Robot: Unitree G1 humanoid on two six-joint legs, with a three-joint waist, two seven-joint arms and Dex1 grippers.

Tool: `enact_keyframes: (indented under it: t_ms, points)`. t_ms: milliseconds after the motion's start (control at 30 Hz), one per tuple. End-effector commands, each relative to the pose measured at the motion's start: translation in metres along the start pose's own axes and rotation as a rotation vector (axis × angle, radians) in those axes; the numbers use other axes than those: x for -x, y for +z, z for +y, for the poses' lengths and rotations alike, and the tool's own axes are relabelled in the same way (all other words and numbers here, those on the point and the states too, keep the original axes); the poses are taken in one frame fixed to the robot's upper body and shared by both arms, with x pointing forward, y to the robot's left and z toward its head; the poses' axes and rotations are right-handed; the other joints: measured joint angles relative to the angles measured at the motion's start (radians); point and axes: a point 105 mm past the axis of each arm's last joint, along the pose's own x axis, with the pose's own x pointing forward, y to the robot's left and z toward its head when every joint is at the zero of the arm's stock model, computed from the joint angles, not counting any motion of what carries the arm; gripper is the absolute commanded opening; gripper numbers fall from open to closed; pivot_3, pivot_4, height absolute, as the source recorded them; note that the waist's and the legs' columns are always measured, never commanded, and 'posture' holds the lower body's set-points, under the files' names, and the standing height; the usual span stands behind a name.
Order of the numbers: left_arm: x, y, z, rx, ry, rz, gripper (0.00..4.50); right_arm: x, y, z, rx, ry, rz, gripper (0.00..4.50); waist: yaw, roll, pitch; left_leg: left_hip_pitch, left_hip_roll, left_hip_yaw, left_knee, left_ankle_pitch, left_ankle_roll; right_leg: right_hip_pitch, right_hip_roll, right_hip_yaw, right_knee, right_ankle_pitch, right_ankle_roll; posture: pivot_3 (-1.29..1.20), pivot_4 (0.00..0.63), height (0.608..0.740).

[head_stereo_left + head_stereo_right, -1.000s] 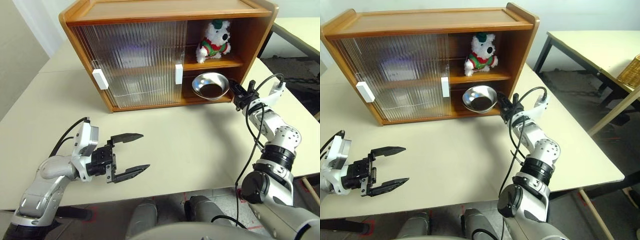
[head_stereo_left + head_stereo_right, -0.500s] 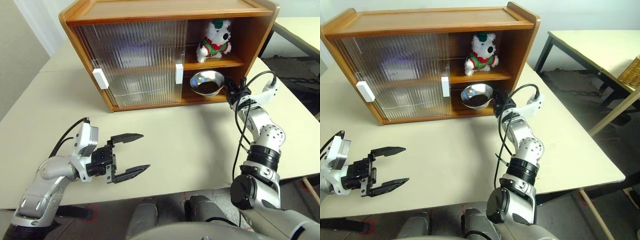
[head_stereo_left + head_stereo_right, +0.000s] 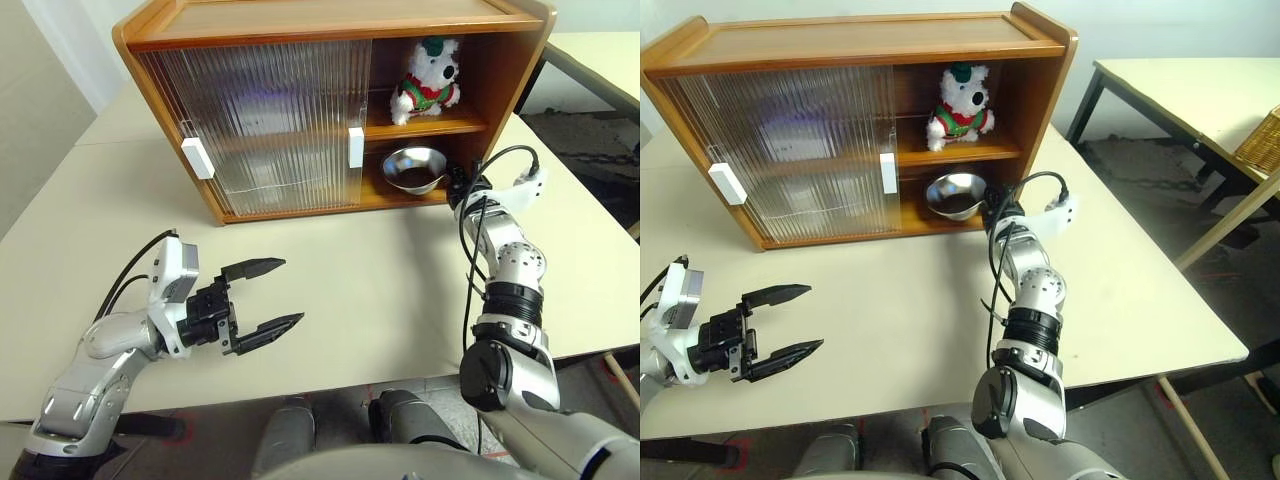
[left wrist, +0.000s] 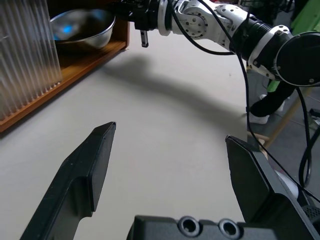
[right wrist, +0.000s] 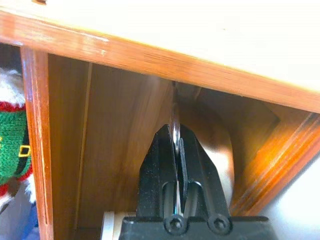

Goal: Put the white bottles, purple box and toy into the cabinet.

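- Cream-coloured desk (image 3: 380, 270) out front, with the wooden cabinet (image 3: 300, 20) standing at its far side, and a second desk off to the right in the background.
- Ribbed sliding doors (image 3: 260, 120) cover the cabinet's left portion; the right bay is open.
- And there's the toy (image 3: 428, 80), already upright on the upper shelf of that open bay, scarf and hat showing.
- Below it on the lower shelf sits the round metal bowl (image 3: 413, 168), and the right claw (image 3: 458, 185) is at its right edge, fingers pinched tight on the bowl's thin rim — the right wrist view shows the rim edge-on between them.
- The bowl lies just beyond and to the left of that claw, inside the bay, so any coming move looks like a matter of letting go and drawing straight back out.
- Left claw (image 3: 265, 296) hovers low over the near desk, jaws spread wide, nothing in them, pointing across toward the right.
- No white bottles or purple box to be made out; whether they sit behind the ribbed doors, can't tell.
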Motion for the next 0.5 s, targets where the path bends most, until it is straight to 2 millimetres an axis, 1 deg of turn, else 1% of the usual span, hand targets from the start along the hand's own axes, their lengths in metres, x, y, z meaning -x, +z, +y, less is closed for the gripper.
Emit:
enact_keyframes:
  t_ms: [33,500]
  points:
    - [-0.003,-0.003,-0.004,0.0,-0.007,0.021,4.5,-0.007,-0.005,-0.001,0.002,-0.004,0.0,0.01,0.0,0.0,0.0,0.0,0.0,0.0,0.0,0.0,0.0,0.0,0.0,0.0,0.0,0.0,0.0,0.03,0.059,0.74]
    - [-0.002,-0.006,-0.004,0.008,-0.002,0.029,4.5,-0.02,-0.016,-0.014,0.026,-0.057,-0.028,0.01,0.002,0.0,0.0,0.0,0.003,0.0,0.0,0.0,0.0,-0.001,0.0,0.0,0.0,0.0,-0.005,0.04,0.059,0.74]
